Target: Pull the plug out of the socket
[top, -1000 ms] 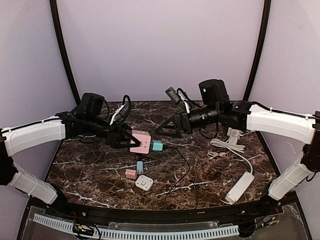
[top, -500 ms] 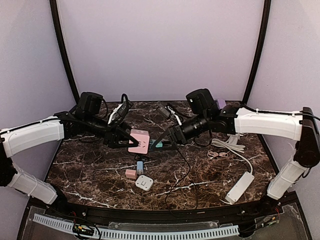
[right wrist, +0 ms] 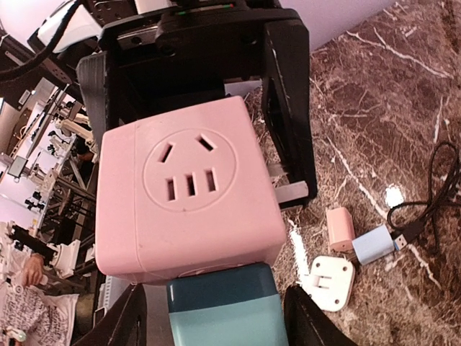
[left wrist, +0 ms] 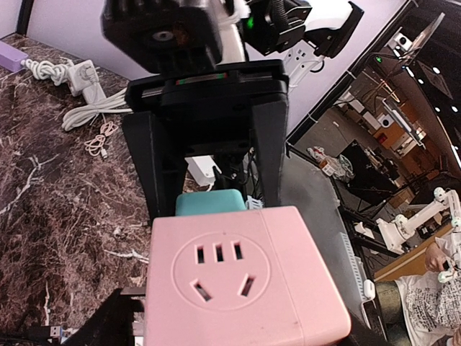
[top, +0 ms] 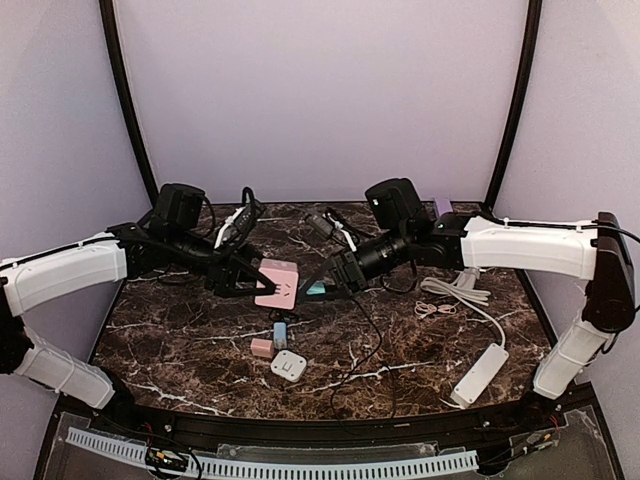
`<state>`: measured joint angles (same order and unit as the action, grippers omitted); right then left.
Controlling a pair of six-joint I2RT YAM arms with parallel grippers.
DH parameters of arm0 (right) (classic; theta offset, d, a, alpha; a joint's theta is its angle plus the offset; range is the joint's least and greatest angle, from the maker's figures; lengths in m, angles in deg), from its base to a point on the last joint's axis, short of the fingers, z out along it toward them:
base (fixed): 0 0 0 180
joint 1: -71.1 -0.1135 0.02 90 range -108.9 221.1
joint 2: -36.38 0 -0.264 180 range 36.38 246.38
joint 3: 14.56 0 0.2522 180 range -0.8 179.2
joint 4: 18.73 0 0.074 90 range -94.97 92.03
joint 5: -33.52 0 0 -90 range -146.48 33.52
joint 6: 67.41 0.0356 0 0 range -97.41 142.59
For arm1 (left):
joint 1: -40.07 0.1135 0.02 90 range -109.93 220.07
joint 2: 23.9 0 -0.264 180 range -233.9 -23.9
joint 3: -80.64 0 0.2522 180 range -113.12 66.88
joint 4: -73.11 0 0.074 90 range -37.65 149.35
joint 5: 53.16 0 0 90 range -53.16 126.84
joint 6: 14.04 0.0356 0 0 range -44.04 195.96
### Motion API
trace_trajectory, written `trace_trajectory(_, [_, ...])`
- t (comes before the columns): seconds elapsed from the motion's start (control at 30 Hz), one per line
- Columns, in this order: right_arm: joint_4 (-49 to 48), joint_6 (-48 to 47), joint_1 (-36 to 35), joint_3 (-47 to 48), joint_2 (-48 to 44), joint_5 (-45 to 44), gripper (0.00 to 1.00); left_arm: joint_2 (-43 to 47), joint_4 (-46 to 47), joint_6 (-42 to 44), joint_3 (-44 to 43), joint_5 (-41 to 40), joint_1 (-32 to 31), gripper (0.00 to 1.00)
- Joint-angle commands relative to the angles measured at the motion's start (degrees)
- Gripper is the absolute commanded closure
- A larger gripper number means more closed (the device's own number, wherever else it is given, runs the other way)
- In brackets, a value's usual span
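The left gripper point(top: 250, 284) reaches in from the left and clamps the small pink cube-shaped socket block point(top: 279, 283) between its black fingers. In the right wrist view those fingers point(right wrist: 288, 122) bracket the cube's sides, apparently to brace it for the pull. The socket is held left of centre, well above the dark marble-patterned table point(top: 170, 340), one outlet face turned to the front. A teal rectangular plug point(top: 316, 290) is seated in the socket's right-hand face, pressed flush against it and not yet withdrawn.

The right gripper point(top: 337, 278) has its fingers spread to either side of the plug. The wrist views show a narrow gap at each flank — straddling it, not yet squeezing. Closing on the teal body comes next, it seems, and then a straight tug to the right, away from the held cube.

Nearer the front edge, a small flat pink block point(top: 262, 347), a blue-grey adapter point(top: 280, 332) and a white square plug point(top: 288, 366) lie loose on the marble. A long white power strip point(top: 480, 373) rests near the right edge, well apart from the work.
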<state>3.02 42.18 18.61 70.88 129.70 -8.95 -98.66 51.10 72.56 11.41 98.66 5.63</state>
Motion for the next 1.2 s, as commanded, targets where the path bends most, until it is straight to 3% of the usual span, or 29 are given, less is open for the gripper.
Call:
trace_trajectory(0.0, [-3.16, 0.28, -0.60, 0.41, 0.42, 2.54, 0.55, 1.82, 1.77, 1.06, -0.43, -0.50, -0.26, 0.99])
trace_trajectory(0.17, [-3.83, 0.47, -0.59, -0.30, -0.25, 2.13, 0.80, 1.86, 1.79, 1.19, -0.34, -2.68, -0.26, 0.99])
trace_trajectory(0.23, [-4.01, 0.47, -0.59, -0.46, -0.59, 1.56, 0.91, 2.03, 1.58, 1.20, -0.28, -4.88, -0.22, 0.90])
trace_trajectory(0.27, [-4.03, 0.47, -0.62, -0.53, -0.79, 1.05, 0.96, 2.17, 1.40, 1.29, -0.29, -7.09, -0.25, 0.72])
trace_trajectory(0.3, [-4.06, 0.39, -0.59, -0.61, -1.02, 0.22, 1.00, 2.26, 0.69, 1.38, -0.36, -8.53, -0.25, 0.48])
trace_trajectory(0.37, [-3.96, 0.27, -0.60, -0.76, -1.55, -1.85, 1.00, 2.68, -0.51, 1.94, -0.47, -13.41, -0.20, 0.24])
trace_trajectory(0.43, [-3.78, 0.27, -0.60, -1.13, -2.17, -5.88, 1.00, 3.45, -0.90, 2.17, -0.36, -18.38, -0.19, 0.11])
trace_trajectory(0.5, [-3.54, 0.60, -0.60, -1.67, -2.97, -11.30, 1.00, 4.35, -1.01, 2.09, 0.29, -24.43, -0.22, 0.06])
trace_trajectory(0.7, [0.47, 1.89, -2.66, -1.17, -3.63, -30.25, 1.00, 6.42, 0.19, 0.99, 2.12, -38.23, -0.19, 0.03])
trace_trajectory(0.9, [10.74, 5.81, -6.43, 6.22, 2.40, -49.76, 1.00, 6.63, 5.93, -1.88, 4.94, -33.56, -0.27, 0.03])
trace_trajectory(1.17, [11.44, 10.13, -8.81, 11.15, 7.28, -56.60, 1.00, 2.48, 5.90, -4.27, 4.03, -31.71, -0.91, 0.04])
